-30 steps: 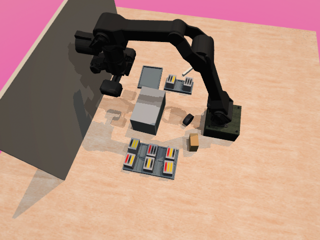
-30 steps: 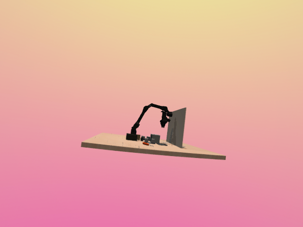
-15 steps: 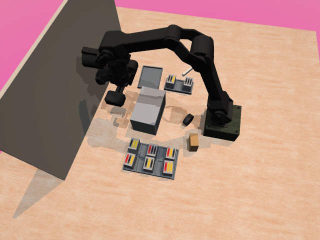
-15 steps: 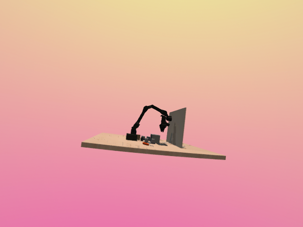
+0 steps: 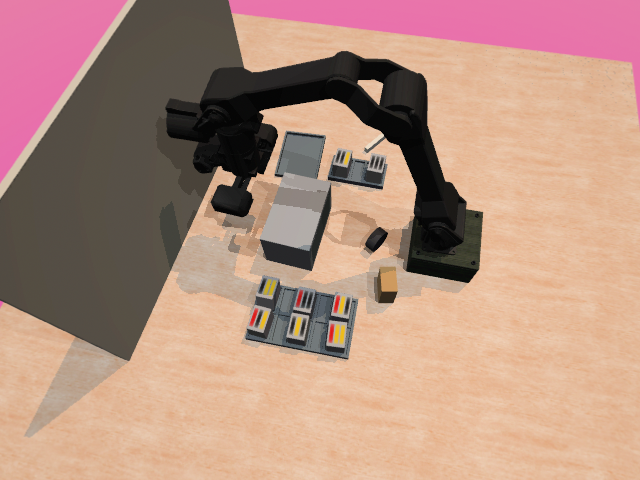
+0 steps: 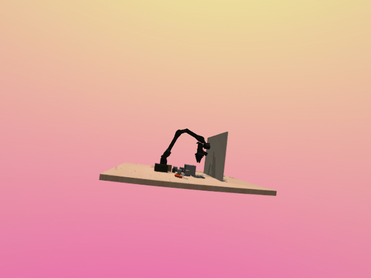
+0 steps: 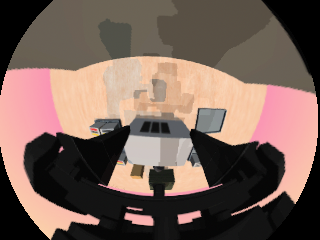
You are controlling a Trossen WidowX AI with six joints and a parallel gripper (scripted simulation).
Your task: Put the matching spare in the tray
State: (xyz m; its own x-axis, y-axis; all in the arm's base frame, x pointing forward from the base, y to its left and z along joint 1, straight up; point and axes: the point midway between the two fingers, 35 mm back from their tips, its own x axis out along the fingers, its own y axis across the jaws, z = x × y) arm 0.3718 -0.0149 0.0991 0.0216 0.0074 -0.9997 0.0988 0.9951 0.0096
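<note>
The mounted unit (image 5: 295,227) (image 6: 189,169) is a grey box in the middle of the table. In the wrist view the mounted unit (image 7: 155,147) faces me, with three dark bars (image 7: 155,127) near its top edge. The grey tray (image 5: 300,153) (image 7: 211,119) lies flat just behind the unit. A small rack (image 5: 358,178) beside the tray holds two spares; one spare (image 5: 376,164) has only dark bars, the other spare (image 5: 342,159) has a yellow bar. A larger rack (image 5: 302,347) in front holds several spares with red, yellow and black bars. My gripper (image 5: 232,198) (image 6: 199,158) (image 7: 160,130) is open and empty. It hangs above the table between the unit and the wall panel.
A tall grey wall panel (image 5: 103,180) (image 6: 216,155) stands close behind the gripper. A black cylinder (image 5: 376,238), a brown block (image 5: 386,284) and a white stick (image 5: 373,144) lie near the arm's base (image 5: 444,248). An orange screwdriver (image 6: 178,175) lies on the table.
</note>
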